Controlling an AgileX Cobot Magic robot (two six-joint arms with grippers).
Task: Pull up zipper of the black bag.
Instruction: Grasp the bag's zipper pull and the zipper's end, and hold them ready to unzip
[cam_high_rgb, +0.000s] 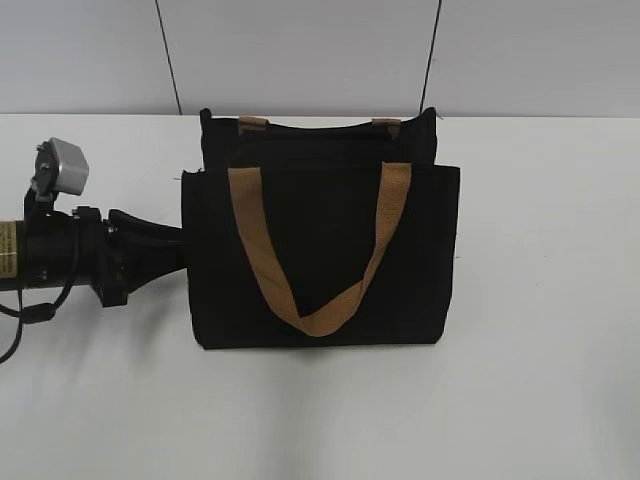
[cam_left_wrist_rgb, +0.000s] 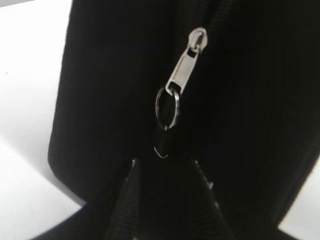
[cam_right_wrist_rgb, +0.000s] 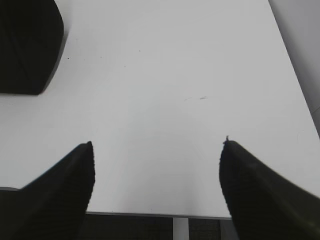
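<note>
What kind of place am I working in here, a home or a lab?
Probably a lab or test bench: a bare white table, a plain grey panelled wall, and just one black bag laid out beside the left arm.

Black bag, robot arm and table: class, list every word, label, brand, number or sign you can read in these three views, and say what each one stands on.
No text can be read.
Left arm: a yellowish label at its far left end, print too small and blurred to read.
Black bag, its zipper pull, the table: no writing visible.
</note>
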